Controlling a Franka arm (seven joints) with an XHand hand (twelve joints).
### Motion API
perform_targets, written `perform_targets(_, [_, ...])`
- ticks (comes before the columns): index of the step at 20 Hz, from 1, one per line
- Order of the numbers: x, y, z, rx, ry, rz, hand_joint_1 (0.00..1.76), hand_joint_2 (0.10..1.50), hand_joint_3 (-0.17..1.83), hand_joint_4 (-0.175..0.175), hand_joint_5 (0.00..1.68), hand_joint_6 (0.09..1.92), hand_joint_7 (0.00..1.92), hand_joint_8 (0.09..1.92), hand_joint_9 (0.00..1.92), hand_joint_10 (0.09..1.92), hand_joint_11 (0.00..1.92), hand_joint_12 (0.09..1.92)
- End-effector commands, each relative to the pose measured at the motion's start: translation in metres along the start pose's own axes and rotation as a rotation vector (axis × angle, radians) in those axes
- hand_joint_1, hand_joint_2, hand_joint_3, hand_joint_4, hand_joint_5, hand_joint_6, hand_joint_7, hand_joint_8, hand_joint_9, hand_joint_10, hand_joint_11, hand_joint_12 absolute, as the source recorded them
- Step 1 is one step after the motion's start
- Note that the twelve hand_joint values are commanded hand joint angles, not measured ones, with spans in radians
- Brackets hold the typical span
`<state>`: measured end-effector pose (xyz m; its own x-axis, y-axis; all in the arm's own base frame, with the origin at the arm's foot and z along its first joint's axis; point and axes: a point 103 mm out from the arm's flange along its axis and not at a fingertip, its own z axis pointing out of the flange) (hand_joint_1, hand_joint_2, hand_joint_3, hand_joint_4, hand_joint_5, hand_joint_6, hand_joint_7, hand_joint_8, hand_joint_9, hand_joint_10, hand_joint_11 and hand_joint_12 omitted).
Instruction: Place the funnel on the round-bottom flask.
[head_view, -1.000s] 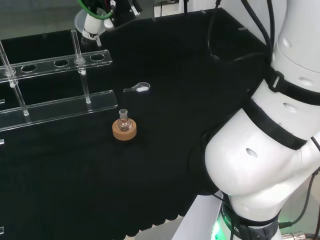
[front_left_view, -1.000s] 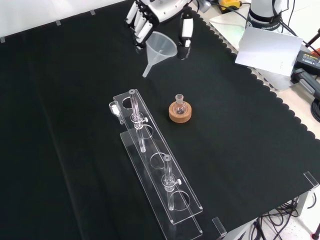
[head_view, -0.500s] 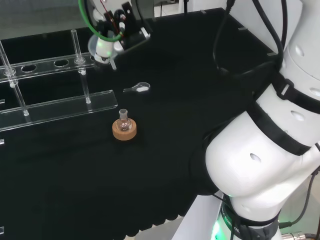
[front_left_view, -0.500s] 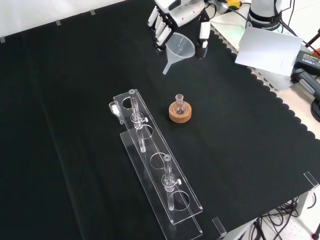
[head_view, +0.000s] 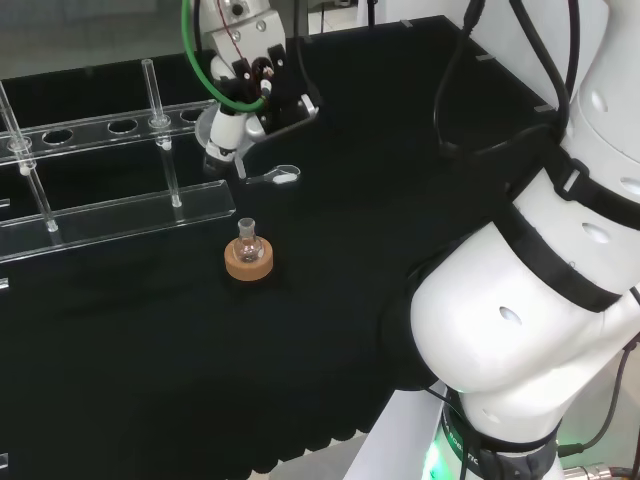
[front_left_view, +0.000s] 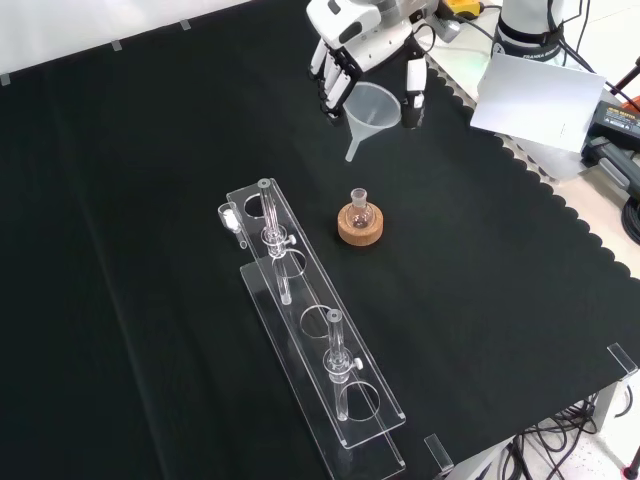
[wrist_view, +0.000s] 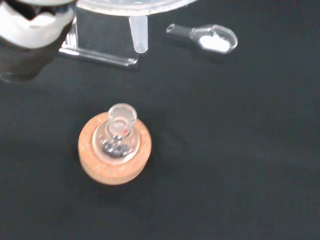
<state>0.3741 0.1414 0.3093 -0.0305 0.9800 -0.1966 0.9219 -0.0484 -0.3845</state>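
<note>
The hand (front_left_view: 372, 45) carries the funnel (front_left_view: 372, 108) in the air, fingers on one side of its rim and the thumb (front_left_view: 414, 82) on the other, curled in to pinch it. The spout points down and slightly to the left in the front view, so the funnel is a little tilted.

The flask (front_left_view: 359, 209) stands upright in its cork ring (front_left_view: 360, 227) on the cloth. In the front view the funnel hangs above the flask and farther off, well apart from it. In the head view the funnel (head_view: 222, 132) is beyond the flask (head_view: 247, 236) and slightly to its left. A small clear scoop (head_view: 277, 178) lies on the cloth off to the side, and a clear plastic rack (front_left_view: 312, 330) stands to the flask's left in the front view.

The step in hand is the carry toward the flask. To do it well, I judge the spout should be brought straight over the narrow neck (wrist_view: 122, 115) first, with the funnel turned upright. Only then should it go down, slowly. The neck is small and the flask merely sits in its ring, so a sideways nudge could tip it. The fingers should let go only once the spout is inside the neck.
</note>
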Motion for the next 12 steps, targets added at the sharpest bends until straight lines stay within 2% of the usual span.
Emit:
perform_targets(1, [0.003,0.001,0.020,0.037,0.046,-0.011,0.99,1.12,0.02,0.175,0.94,1.07,0.88,0.68,1.06,0.38,0.72,1.15])
perform_targets(12, [0.015,-0.005,0.033,0.082,0.037,-0.016,0.99,1.12,0.02,0.175,0.94,1.07,0.88,0.68,1.05,0.38,0.72,1.15])
